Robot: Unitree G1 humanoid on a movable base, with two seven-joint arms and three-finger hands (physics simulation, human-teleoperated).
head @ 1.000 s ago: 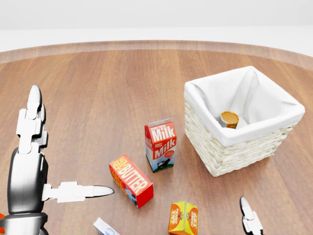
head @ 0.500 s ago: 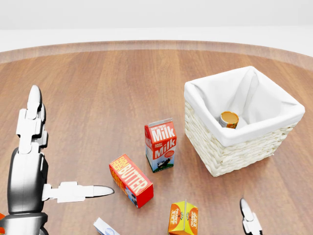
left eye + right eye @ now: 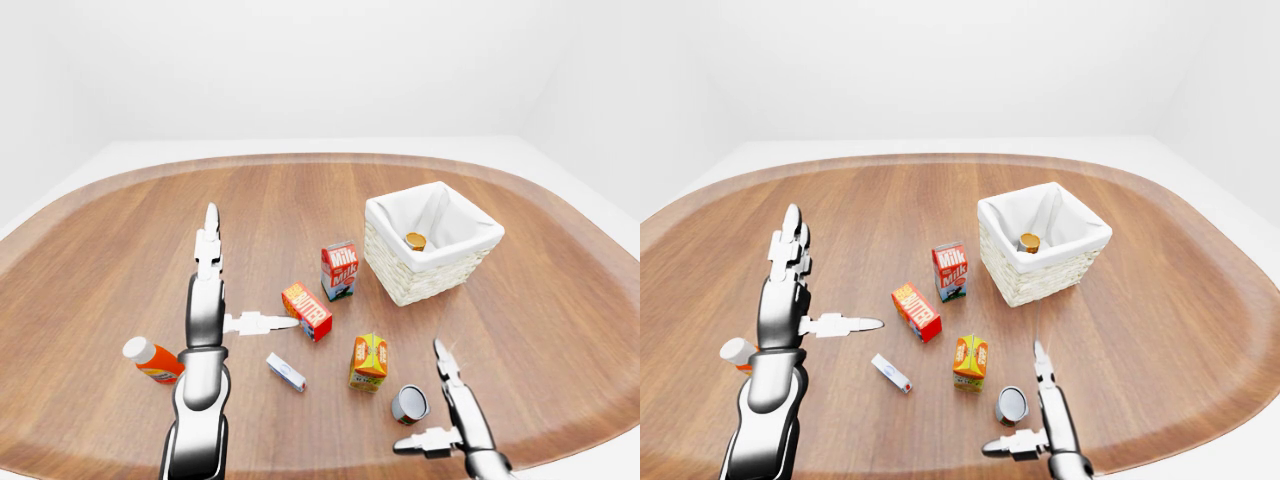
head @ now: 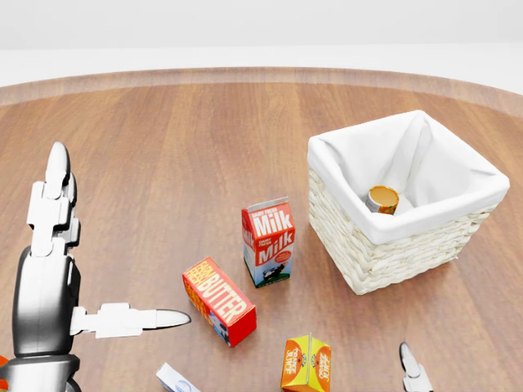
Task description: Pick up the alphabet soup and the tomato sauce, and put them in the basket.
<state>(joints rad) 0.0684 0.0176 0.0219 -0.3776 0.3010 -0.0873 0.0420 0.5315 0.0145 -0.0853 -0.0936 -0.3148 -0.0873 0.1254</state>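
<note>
"Milk" is printed twice in white on the red upper part of the milk carton (image 4: 268, 242), which stands upright on the wooden desk (image 4: 180, 147) just left of the basket (image 4: 400, 200). "BUTTER" is read along the red butter box (image 4: 218, 300), laid flat below and left of the carton with its long axis running from upper left to lower right in the head view. An orange juice carton (image 3: 369, 361) is seen below it; its lettering is too small to be read. A small white and blue box (image 3: 286, 372) lies left of the juice carton, and a bottle with an orange label and white cap (image 3: 152, 360) lies on its side at the left, partly hidden by the left arm.

One can (image 4: 382, 199) is seen inside the white-lined wicker basket, against the liner, its orange-brown end turned upward; its label is not shown, so it cannot be told which can it is. A second can (image 3: 409, 404) stands upright on the desk, right of the juice carton and just beside the right hand, its grey end turned toward the camera; its label is not legible either.

The left hand (image 4: 78, 269) is held spread above the desk, two fingers pointing up the view and one pointing right toward the butter box, nothing gripped. The right hand (image 3: 450, 410) is likewise spread and empty at the bottom of the left-eye view.
</note>
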